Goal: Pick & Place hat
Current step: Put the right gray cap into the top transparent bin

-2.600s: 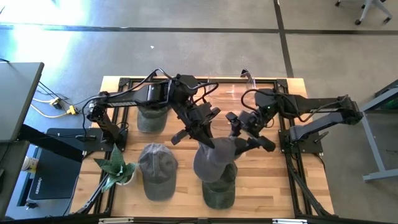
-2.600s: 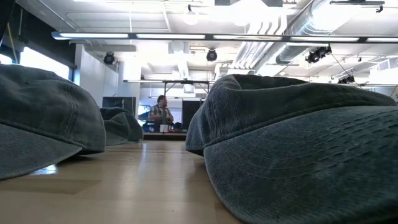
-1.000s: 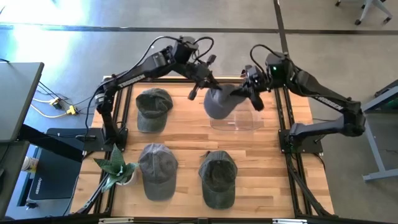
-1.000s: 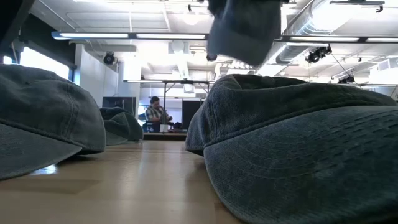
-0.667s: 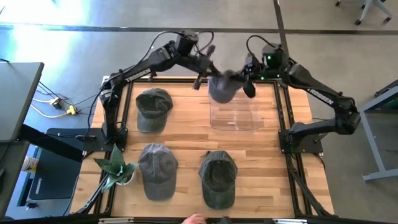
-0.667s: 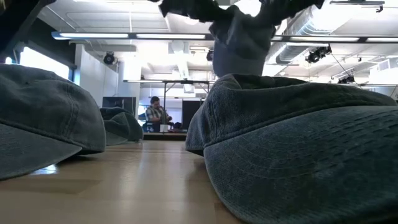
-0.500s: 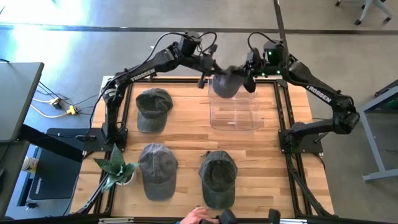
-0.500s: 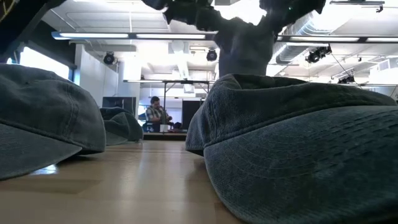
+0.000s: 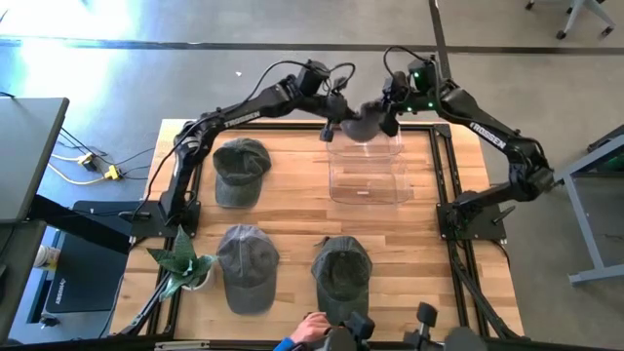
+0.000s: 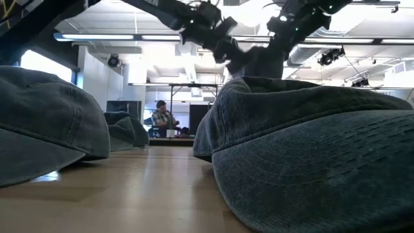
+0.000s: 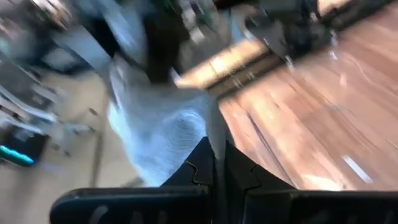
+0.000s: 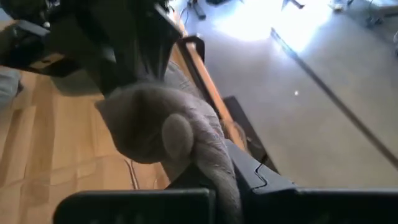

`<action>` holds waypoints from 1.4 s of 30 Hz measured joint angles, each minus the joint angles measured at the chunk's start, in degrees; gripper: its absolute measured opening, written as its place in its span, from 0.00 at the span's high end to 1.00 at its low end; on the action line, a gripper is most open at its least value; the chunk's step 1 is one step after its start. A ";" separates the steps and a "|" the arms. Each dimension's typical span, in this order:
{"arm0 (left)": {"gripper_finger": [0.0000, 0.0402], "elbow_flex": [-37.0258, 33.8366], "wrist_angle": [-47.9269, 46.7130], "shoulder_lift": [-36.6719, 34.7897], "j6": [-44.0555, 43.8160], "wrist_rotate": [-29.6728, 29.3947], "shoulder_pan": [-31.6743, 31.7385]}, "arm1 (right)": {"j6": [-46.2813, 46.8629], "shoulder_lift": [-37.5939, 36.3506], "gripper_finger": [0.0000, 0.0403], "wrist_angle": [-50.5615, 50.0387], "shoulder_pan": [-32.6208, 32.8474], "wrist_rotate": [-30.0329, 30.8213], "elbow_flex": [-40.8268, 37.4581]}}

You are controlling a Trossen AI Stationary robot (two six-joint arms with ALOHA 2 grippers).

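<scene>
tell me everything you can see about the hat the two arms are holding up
The held hat is a grey, faded cotton-looking cap, bunched and sagging. It hangs in the air over the far edge of the clear box, at the table's far side. The left gripper and right gripper are both shut on it from opposite sides, its cloth pinched between their fingers. Nothing else touches it.

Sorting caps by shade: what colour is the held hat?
Grey hat, clearest in the right wrist view.

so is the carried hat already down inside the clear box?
No, the hat hangs between both pincers above the clear box's far rim, which looks empty.
</scene>
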 joint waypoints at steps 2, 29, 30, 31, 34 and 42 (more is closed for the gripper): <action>1.00 -0.02 -0.26 0.87 -0.12 -0.36 -0.02 | -0.01 1.22 0.99 -1.02 0.02 -0.06 0.00; 0.86 -0.04 -5.83 6.60 -4.00 0.92 2.75 | 10.71 8.38 0.99 -10.42 -0.26 2.99 0.00; 0.83 0.06 -5.40 6.48 -3.96 0.92 3.13 | 11.10 8.57 0.99 -10.54 -0.51 2.79 0.00; 0.80 0.12 -5.25 6.45 -3.96 1.00 3.49 | 11.51 8.71 0.98 -10.56 -0.84 2.65 0.00; 0.73 0.09 -5.74 6.47 -4.05 1.09 5.03 | 11.67 8.72 0.98 -10.41 -2.23 2.18 0.00; 0.64 0.09 -5.66 6.32 -9.92 4.86 8.34 | 11.62 8.72 0.98 -7.10 -7.63 -8.84 0.00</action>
